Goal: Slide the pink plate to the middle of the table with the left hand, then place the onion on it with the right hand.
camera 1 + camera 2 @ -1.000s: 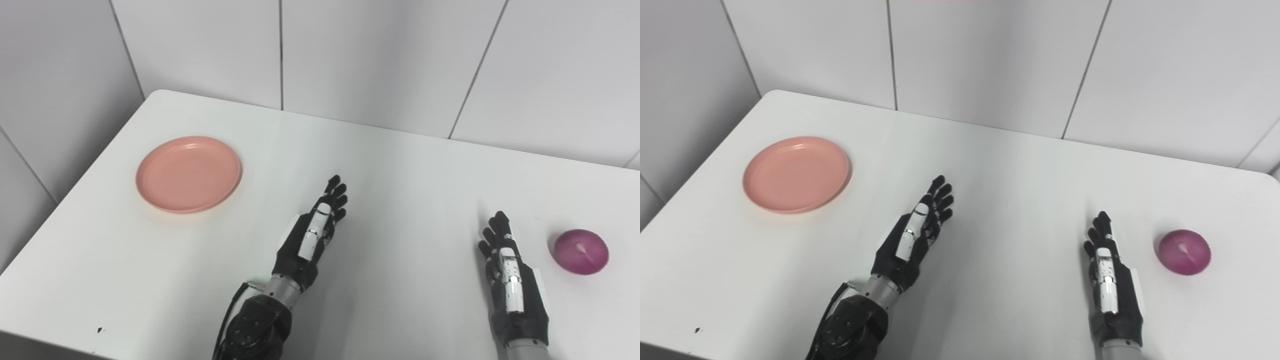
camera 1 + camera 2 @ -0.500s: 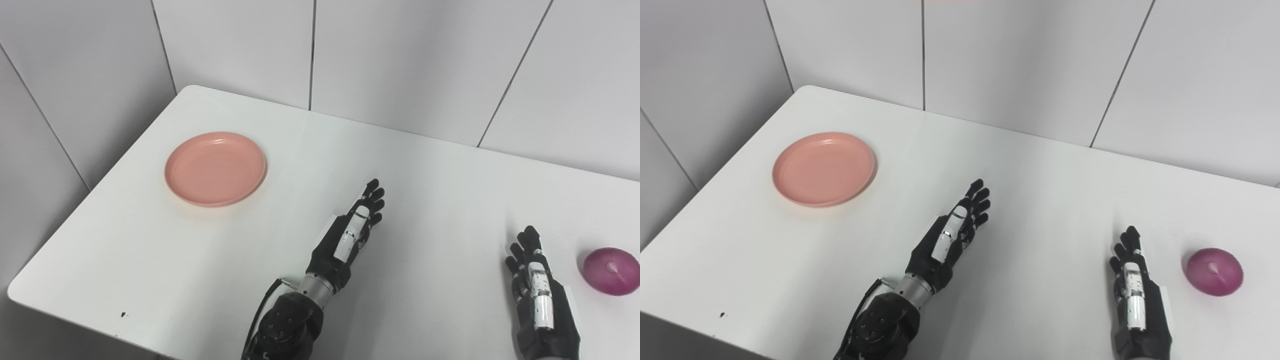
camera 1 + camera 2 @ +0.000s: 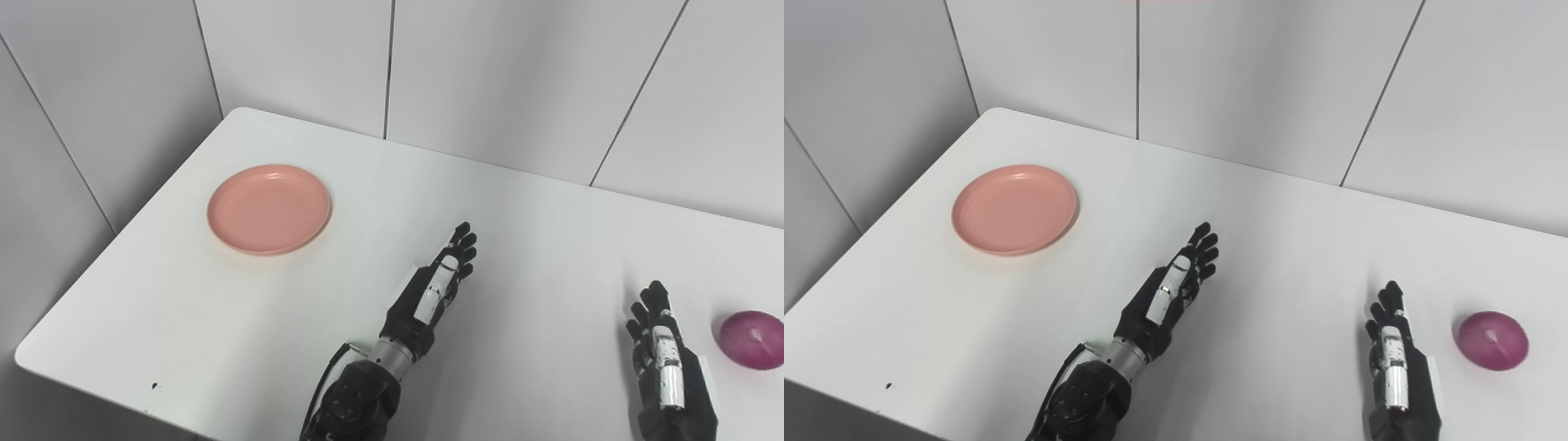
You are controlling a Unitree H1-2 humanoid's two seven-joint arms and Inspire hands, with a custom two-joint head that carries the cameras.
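A pink plate (image 3: 269,209) is seen lying flat and right side up, its hollow turned upward, on the far left part of a white table (image 3: 1274,220), close to the left edge and near the back corner. Being round, the plate shows no long axis and no heading. It is empty, and nothing is touching it.

The left hand (image 3: 432,293) is held above the middle of the table, fingers (image 3: 462,242) extended and close together, pointing away from the robot and slightly to the right, with nothing gripped. The plate is placed well apart from this hand, ahead of it and to its left.

A purple onion (image 3: 1493,340) is set on the near right part of the table, resting on its broad side with a small pale tip turned upward; its stem axis is thus roughly upright, tilted a little toward the camera. In the left eye view it is cut by the right picture edge.

The right hand (image 3: 1396,367) is held over the right part of the table, edge-on to the camera, fingers straightened and pointing away from the robot, empty. The onion is placed near this hand, to its right and about level with the fingers, with a clear strip of table between them.

A small dark speck (image 3: 153,386) is visible near the front left corner of the table.
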